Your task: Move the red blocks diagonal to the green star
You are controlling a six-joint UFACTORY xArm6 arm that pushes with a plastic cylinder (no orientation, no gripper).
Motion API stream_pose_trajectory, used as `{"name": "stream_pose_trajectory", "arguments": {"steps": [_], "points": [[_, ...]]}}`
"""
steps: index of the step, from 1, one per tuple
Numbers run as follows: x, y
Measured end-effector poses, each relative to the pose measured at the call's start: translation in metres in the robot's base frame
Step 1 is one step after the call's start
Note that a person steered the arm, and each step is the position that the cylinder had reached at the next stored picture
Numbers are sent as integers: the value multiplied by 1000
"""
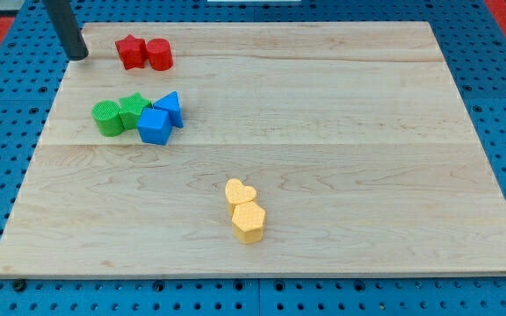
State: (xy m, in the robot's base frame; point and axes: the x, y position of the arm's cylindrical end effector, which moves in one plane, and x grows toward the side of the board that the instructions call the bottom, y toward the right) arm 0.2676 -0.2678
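Observation:
Two red blocks touch near the view's top left: a red star-like block [130, 51] and a red cylinder [159, 54] to its right. The green star [133, 109] sits below them, between a green cylinder [107, 118] on its left and two blue blocks on its right. My tip [77, 55] stands at the board's top left edge, left of the red star-like block with a small gap. It touches no block.
A blue cube [155, 126] and a blue triangular block [170, 107] touch the green star's right side. A yellow heart [239, 192] and a yellow hexagon [248, 221] sit together near the view's bottom centre. The wooden board [341, 132] lies on a blue pegboard.

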Motion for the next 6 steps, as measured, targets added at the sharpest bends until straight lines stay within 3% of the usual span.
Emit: {"name": "stream_pose_trajectory", "arguments": {"steps": [2,3,5,6], "points": [[-1,74],[-1,81],[6,182],[6,102]]}}
